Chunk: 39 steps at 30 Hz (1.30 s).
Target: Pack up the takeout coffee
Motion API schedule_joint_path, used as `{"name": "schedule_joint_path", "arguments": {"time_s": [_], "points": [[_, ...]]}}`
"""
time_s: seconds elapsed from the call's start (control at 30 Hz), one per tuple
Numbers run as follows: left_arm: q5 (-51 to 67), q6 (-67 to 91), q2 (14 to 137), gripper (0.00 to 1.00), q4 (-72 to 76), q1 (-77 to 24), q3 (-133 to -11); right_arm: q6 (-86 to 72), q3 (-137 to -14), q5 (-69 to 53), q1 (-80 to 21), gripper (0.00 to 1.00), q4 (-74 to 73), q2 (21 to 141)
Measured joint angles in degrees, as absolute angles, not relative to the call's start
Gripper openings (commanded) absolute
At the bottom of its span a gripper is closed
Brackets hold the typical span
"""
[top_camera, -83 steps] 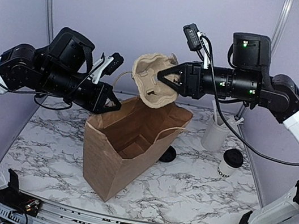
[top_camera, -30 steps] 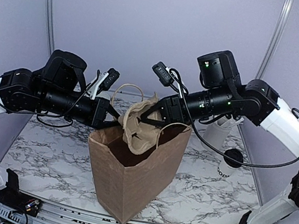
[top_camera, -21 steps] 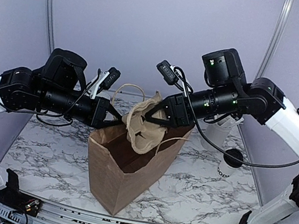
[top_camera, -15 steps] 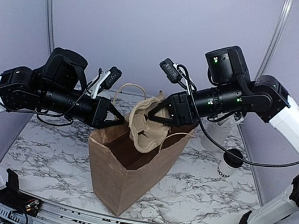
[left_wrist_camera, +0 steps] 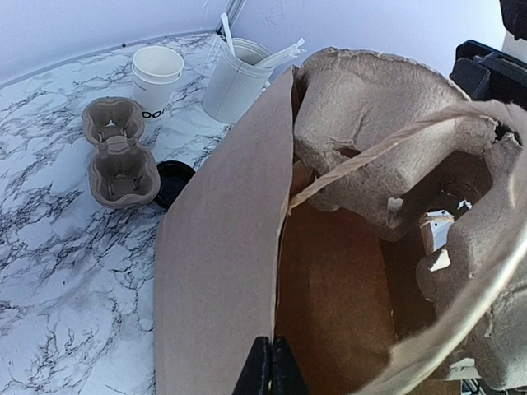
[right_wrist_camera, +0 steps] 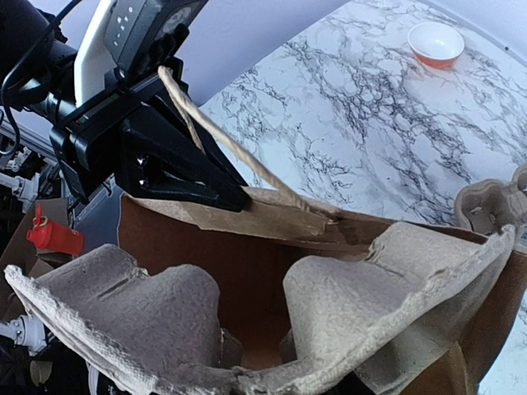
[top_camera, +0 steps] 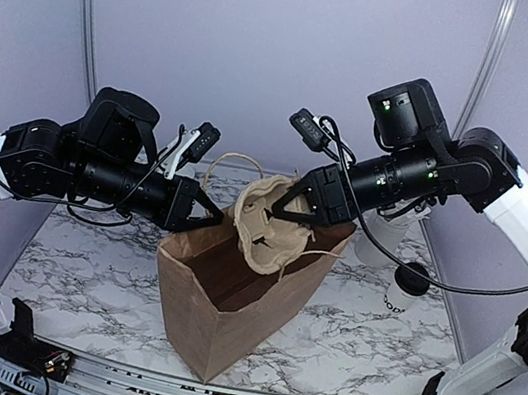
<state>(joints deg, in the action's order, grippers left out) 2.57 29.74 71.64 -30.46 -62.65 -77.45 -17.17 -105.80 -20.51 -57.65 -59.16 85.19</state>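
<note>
Now right gripper [top_camera: 287,212] clamps the carrier [top_camera: 268,231], which is tilted with its lower part inside the bag [top_camera: 226,303] mouth; left gripper [top_camera: 206,216] pinches the bag's rim. Outside the bag, the coffee [top_camera: 403,290] stands on the table [top_camera: 81,258] at right, near the utensil cup [top_camera: 382,240].

dark letters "DO" partly legible on the takeout coffee cup [left_wrist_camera: 153,89], rest cut off; nothing else readable
</note>
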Motion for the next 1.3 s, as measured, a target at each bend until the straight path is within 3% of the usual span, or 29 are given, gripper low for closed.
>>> {"name": "schedule_joint_path", "arguments": {"time_s": [1.3], "points": [[1.50,28.18,74.81,0.00,-31.20,-64.51,-80.90,-17.10,-112.40,-11.94,-58.02,0.35,-77.56,95.42]]}}
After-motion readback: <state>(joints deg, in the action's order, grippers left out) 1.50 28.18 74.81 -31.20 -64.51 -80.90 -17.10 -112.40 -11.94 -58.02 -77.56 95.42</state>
